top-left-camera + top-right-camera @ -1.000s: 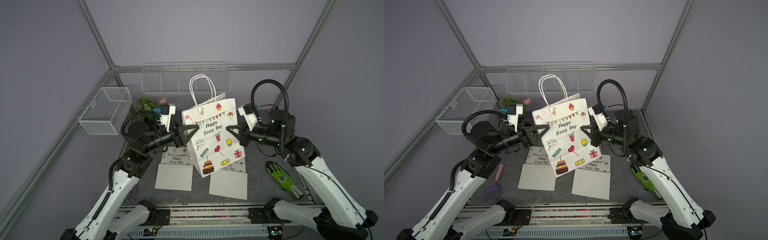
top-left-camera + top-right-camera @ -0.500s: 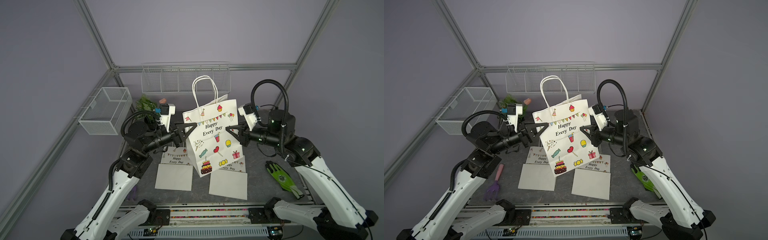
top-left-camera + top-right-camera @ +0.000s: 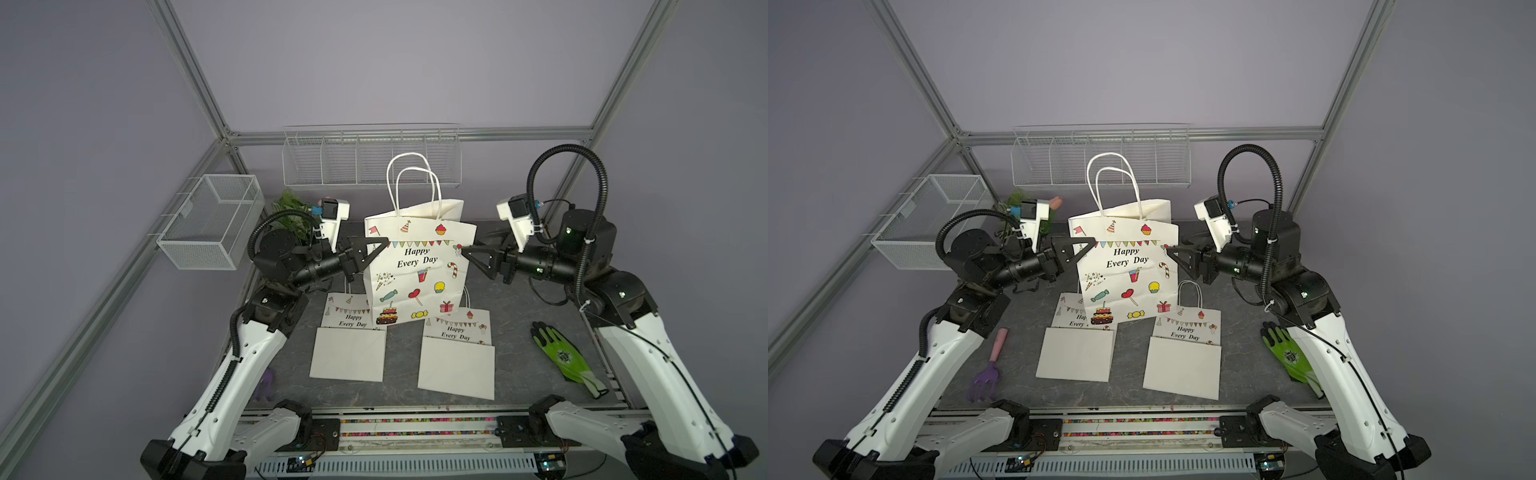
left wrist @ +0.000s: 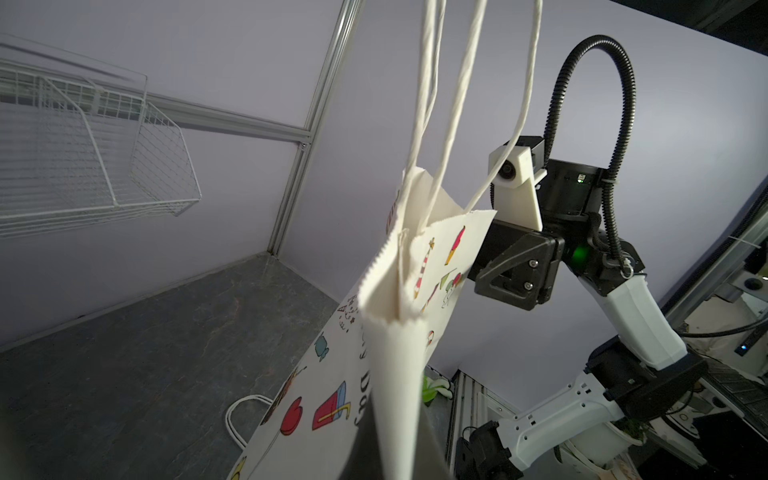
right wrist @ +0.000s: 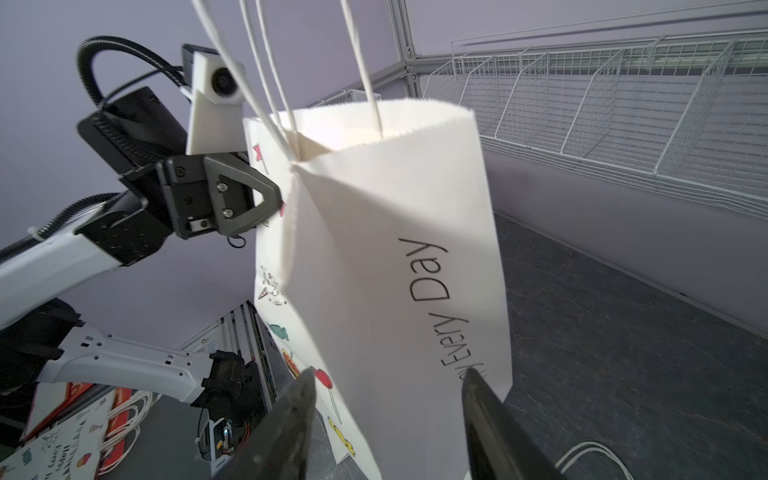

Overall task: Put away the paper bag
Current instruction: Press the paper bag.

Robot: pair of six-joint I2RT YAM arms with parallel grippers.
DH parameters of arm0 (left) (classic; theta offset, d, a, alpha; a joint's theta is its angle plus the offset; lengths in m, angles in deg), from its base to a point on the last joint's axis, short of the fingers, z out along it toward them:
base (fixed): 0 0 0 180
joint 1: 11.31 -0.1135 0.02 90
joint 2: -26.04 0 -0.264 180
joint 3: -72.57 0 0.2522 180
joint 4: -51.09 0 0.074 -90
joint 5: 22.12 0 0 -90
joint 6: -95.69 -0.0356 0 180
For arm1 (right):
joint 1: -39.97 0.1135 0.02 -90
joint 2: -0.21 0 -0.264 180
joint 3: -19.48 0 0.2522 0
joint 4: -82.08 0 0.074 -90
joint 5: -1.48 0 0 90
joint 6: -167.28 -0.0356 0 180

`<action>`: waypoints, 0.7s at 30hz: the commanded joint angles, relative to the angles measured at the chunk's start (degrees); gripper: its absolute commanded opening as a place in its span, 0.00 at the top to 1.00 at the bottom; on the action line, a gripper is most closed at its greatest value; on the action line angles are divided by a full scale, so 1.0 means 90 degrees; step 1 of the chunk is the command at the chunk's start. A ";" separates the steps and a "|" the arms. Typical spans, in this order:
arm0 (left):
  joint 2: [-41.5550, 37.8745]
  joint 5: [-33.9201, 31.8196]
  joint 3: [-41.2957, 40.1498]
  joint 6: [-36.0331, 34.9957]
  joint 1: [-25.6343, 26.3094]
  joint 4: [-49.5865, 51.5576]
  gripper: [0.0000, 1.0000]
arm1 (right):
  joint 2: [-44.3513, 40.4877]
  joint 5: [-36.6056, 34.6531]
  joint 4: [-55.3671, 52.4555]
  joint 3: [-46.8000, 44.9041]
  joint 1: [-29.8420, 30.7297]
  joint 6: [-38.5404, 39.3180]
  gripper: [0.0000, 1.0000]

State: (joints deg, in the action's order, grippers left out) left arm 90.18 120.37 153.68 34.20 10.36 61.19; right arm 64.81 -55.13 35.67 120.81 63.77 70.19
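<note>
Here, upright paper bag (image 3: 417,270) reading "Happy Every Day" over bench (image 3: 519,332), left gripper (image 3: 384,242) clamped on its top corner, right gripper (image 3: 464,250) open astride opposite edge, flat bags (image 3: 348,353) printed alike below

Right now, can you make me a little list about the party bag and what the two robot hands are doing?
Paper bag: upright, handles up, between both grippers
Left gripper: shut on the bag's upper side edge
Right gripper: open, jaws either side of the opposite edge
Flat bags: two, lying on the table in front
Green glove: on the table by the right arm
Purple rake: on the table by the left arm
Wire rack: on the back wall
</note>
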 commanded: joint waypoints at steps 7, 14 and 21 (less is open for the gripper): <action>0.1506 0.2895 0.1453 0.0446 -0.0177 -0.0313 0.93 | -0.0502 0.1644 0.0980 -0.0261 -0.1012 -0.0400 0.42; 0.2411 0.4453 0.3199 -0.2991 -0.0260 0.3850 0.93 | -0.0748 0.2799 0.2303 -0.1033 -0.2402 -0.1480 0.36; 0.3269 0.4480 0.4348 -0.4032 -0.0300 0.5480 0.93 | -0.0797 0.4043 0.3395 -0.1503 -0.2188 -0.2094 0.13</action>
State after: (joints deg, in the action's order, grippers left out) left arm 117.56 155.25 189.70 5.57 7.94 100.64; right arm 58.71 -25.80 60.31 108.29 42.37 54.10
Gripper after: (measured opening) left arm 0.074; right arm 0.857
